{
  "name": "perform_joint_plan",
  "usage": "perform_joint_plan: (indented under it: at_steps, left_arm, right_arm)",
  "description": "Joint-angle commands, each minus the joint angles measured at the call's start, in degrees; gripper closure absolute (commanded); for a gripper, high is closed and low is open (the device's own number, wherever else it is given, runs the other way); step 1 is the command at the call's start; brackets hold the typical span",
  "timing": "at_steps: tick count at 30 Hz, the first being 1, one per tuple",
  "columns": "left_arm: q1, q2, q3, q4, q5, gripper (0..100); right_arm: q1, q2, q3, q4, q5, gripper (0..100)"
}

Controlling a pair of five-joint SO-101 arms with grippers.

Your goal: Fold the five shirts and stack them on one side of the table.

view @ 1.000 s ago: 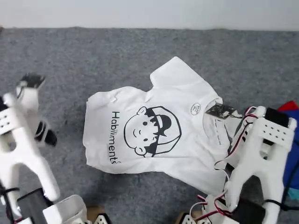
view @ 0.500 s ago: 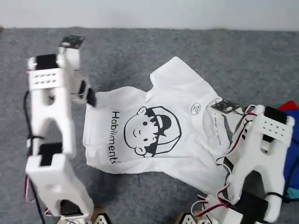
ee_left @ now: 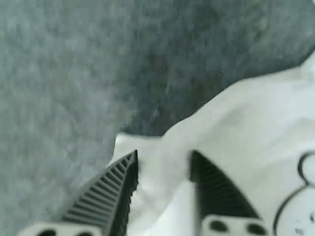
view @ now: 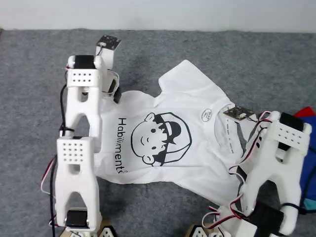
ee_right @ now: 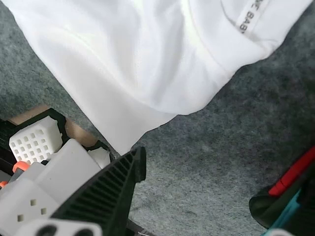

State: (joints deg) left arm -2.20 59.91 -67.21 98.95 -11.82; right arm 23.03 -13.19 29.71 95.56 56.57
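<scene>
The white shirt (view: pixel 163 138) lies spread flat, print up, in the middle of the grey table (view: pixel 256 59), with no fold in it. The left gripper (ee_left: pixel 163 156) is at the shirt's far hem corner, its fingers apart with the cloth edge between them, not pinched. The right gripper (view: pixel 240 142) hangs by the collar; it is open. Red, blue and teal cloth (view: pixel 307 148) at the table's right edge may be other shirts. The task looks early: this 1 shirt needs every fold, and stacking all 5 is left.
</scene>
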Motion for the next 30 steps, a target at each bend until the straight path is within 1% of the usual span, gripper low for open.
perform_joint_plan:
  at_steps: [1,2,12,18,20,22,24,30]
  left_arm:
    - [1.5,2.4,-8.8,1.7,0.4,97]
    - [1.7,3.0,-9.8,1.7,0.4,99]
    - [1.5,3.6,-10.2,1.3,0.3,99]
    - [-1.7,3.2,-10.2,-0.4,0.7,98]
    - [-3.3,3.2,-10.2,-0.3,0.7,94]
    - [-5.8,3.2,-10.2,0.2,0.8,86]
    - [-8.1,3.2,-10.2,0.4,0.8,80]
    - [-9.1,3.2,-10.2,1.6,0.7,79]
  right_arm:
    - [0.4,0.1,-2.8,-0.3,-0.5,53.0]
    - [0.4,0.1,-2.8,-0.3,-0.5,53.0]
    - [0.4,0.1,-2.8,-0.3,-0.5,53.0]
    - [0.4,0.0,-2.8,-0.3,-0.5,53.0]
    - [0.4,0.1,-2.7,-0.3,-0.5,53.0]
    - [0.4,0.1,-2.7,-0.3,-0.5,53.0]
    - [0.4,0.1,-2.7,-0.3,-0.5,53.0]
    - [0.4,0.2,-2.7,-0.3,-0.5,53.0]
